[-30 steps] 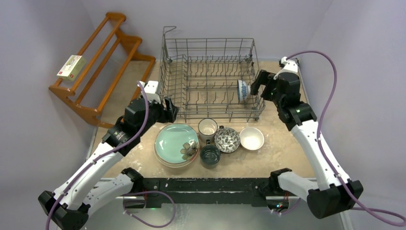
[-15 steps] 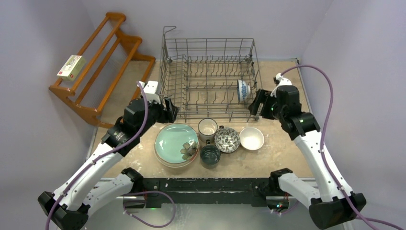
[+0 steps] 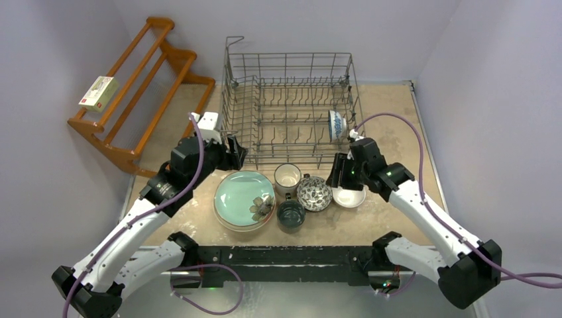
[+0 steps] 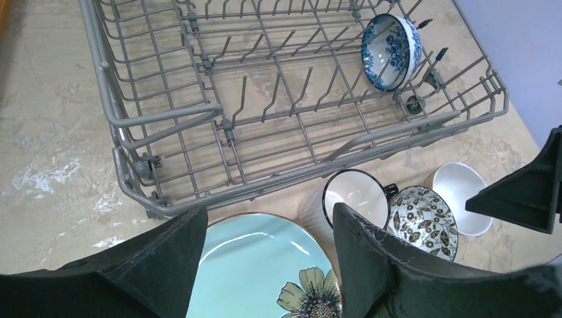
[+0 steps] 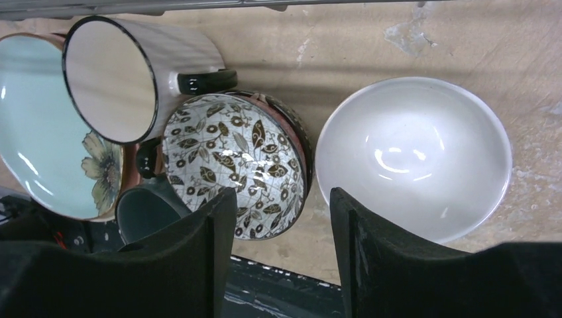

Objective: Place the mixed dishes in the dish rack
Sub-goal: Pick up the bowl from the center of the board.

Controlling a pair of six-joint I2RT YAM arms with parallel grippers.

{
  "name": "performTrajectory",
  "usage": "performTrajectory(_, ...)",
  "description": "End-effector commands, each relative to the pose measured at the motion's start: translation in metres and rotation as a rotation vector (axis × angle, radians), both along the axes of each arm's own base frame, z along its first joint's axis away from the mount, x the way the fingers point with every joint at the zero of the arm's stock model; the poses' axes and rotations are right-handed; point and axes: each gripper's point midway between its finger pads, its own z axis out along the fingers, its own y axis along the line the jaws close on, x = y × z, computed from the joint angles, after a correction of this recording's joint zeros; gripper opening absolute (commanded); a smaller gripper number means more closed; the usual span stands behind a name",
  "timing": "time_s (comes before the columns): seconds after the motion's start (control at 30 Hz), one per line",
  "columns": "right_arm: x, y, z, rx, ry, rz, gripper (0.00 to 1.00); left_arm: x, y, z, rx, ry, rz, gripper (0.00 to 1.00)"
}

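Observation:
The dish rack [image 3: 228, 99] stands at the back middle, with a blue patterned bowl [image 3: 336, 125] on edge at its right end. In front of it lie a mint green plate [image 3: 244, 199], a white mug [image 3: 287, 176], a dark teal mug [image 3: 291, 214], a brown-patterned bowl [image 3: 314, 193] and a white bowl [image 3: 349, 196]. My right gripper [image 3: 338, 173] hovers open over the gap between the patterned bowl [image 5: 235, 165] and the white bowl [image 5: 414, 156], holding nothing. My left gripper [image 3: 237, 151] hangs open above the plate's far edge [image 4: 258, 255], near the rack's front rim [image 4: 166, 119].
A brown wooden slatted shelf [image 3: 142, 86] leans at the back left with a small box [image 3: 99, 92] on it. Purple walls close in the left, back and right. A black rail [image 3: 285, 255] runs along the table's near edge.
My right arm has swung from beside the rack's right end down and left to over the bowls, and its jaws have narrowed. The left arm has not moved.

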Motion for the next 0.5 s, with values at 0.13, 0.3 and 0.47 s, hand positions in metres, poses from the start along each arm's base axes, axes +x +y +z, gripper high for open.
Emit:
performTrajectory(0.13,0.000,0.003,-0.017,-0.011,0.023,-0.031,0.47,0.001,0.002,0.001,0.016,-0.022,-0.008,0.67)
performTrajectory(0.3,0.000,0.000,-0.027,-0.040,0.033,-0.040,0.43,0.002,0.002,0.000,0.019,-0.018,-0.005,0.67)
performTrajectory(0.47,0.000,-0.005,-0.039,-0.072,0.047,-0.047,0.39,0.002,0.001,-0.001,0.021,-0.014,-0.007,0.67)
